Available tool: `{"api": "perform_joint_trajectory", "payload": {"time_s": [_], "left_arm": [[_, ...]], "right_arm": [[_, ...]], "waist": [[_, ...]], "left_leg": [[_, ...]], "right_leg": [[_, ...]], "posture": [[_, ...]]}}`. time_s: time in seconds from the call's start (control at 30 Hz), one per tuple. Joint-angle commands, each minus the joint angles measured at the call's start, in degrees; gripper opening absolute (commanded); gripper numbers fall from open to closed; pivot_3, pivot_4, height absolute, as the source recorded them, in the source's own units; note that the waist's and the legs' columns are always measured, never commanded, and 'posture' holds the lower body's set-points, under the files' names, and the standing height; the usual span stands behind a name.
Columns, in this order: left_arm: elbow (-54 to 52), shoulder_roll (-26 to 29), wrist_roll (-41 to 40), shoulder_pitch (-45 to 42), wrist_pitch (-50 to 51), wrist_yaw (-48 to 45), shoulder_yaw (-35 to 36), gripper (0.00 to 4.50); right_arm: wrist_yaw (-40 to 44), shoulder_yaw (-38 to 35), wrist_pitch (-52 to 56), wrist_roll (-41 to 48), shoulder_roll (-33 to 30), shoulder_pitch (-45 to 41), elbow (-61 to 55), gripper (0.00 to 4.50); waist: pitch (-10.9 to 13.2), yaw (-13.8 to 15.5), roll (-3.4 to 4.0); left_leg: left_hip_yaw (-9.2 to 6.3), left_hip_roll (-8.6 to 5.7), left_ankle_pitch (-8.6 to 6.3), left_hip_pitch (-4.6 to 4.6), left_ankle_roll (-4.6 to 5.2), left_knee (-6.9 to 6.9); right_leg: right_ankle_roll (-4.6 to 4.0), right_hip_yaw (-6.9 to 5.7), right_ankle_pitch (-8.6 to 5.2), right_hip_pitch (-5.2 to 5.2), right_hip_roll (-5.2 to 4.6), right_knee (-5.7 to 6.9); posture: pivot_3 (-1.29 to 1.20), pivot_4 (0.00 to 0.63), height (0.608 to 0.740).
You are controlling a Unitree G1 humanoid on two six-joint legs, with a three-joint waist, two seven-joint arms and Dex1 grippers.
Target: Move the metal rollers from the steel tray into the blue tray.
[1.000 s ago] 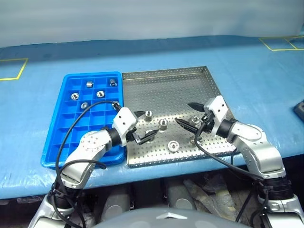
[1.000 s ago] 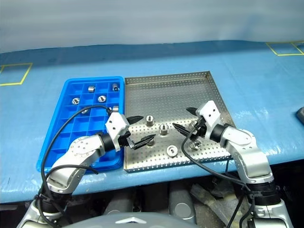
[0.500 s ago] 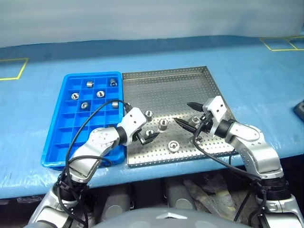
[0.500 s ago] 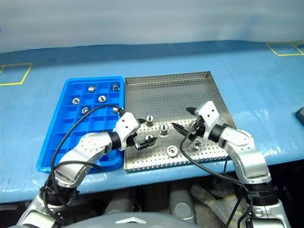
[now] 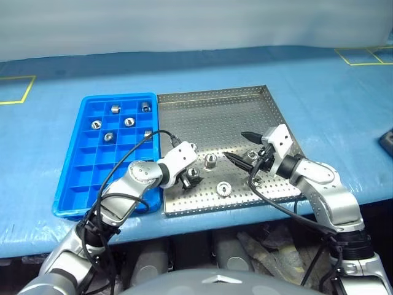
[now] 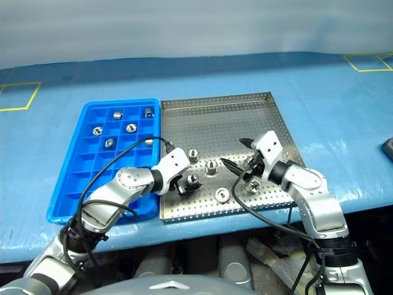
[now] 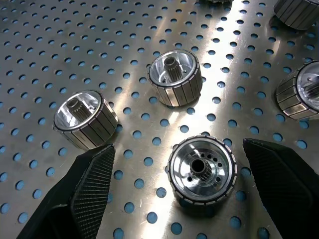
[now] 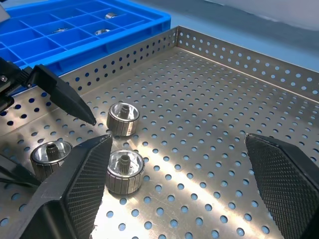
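Note:
The steel tray (image 5: 215, 114) lies right of the blue tray (image 5: 92, 178) on the blue table. Several metal rollers sit in the blue tray's far compartments, such as one roller (image 5: 129, 121). Several more stand on the steel tray's near half. My left gripper (image 7: 178, 149) is open and tilted down, its fingertips (image 7: 89, 184) on either side of one roller (image 7: 202, 169), which rests on the tray. Two other rollers (image 7: 174, 77) stand just beyond it. My right gripper (image 5: 235, 145) hovers open and empty over the tray's near right, beside another roller (image 5: 210, 161).
The trays sit near the table's front edge. Yellow tape squares mark the blue cover at the far left (image 5: 15, 89) and far right (image 5: 368, 55). A dark object (image 5: 387, 141) lies at the right edge. Black cables loop off both wrists.
My left gripper has dropped and tipped down toward the steel tray, moving right until its open fingers flank a roller. The right arm has stayed still.

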Motion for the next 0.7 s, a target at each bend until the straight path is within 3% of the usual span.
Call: {"api": "perform_joint_trajectory", "payload": {"time_s": [0.03,0.1,0.23,0.37,0.47,0.7], "left_arm": [[1.3,-1.1,0.4,-0.4,0.0,0.1,-0.4,4.30],[1.7,-1.5,0.4,-0.5,0.1,0.3,-0.2,3.89],[1.3,-1.6,0.5,-0.6,0.3,0.3,-0.1,2.61],[1.3,-1.8,0.7,-0.5,0.1,0.8,0.2,2.61],[1.0,-1.9,0.6,-0.1,-0.4,1.2,0.8,1.77],[-0.4,-2.6,-0.1,1.2,-2.5,2.2,3.8,1.71]], "right_arm": [[-0.3,-0.7,-1.4,-0.1,0.1,0.2,-2.1,4.50],[-0.4,-0.7,-1.6,-0.2,0.2,0.2,-2.0,4.50],[-0.4,-0.8,-1.9,-0.4,0.3,0.1,-1.6,4.50],[-0.3,-0.9,-2.1,-0.6,0.4,-0.1,-1.3,4.50],[-0.3,-0.7,-2.3,-0.7,0.6,-0.3,-1.0,4.50],[-0.1,-0.6,-2.8,-1.0,0.7,-0.5,-0.6,4.50]], "waist": [[0.0,0.0,0.00],[0.0,-0.1,0.00],[0.0,-0.1,0.01],[0.0,-0.1,0.01],[0.0,-0.1,0.01],[0.0,0.0,0.01]], "left_leg": [[0.00,0.00,0.00,0.00,0.00,0.00],[0.00,0.00,0.00,0.00,0.00,0.00],[0.00,0.01,0.01,0.03,-0.02,0.00],[0.00,0.01,0.01,0.03,-0.02,0.00],[0.00,0.01,0.01,0.03,-0.02,0.00],[0.00,0.00,0.01,0.03,-0.02,0.04]], "right_leg": [[0.01,0.00,0.00,0.00,0.00,0.00],[0.01,0.00,0.01,0.00,0.00,0.00],[0.00,0.01,0.01,0.00,0.01,0.04],[0.01,0.01,0.01,0.00,0.01,0.04],[0.01,0.01,0.01,0.00,0.01,0.04],[0.01,0.02,0.01,0.01,-0.01,0.04]], "posture": [[-0.23,0.150,0.740],[-0.23,0.150,0.740],[-0.23,0.150,0.740],[-0.23,0.150,0.740],[-0.22,0.150,0.740],[-0.22,0.150,0.740]]}}
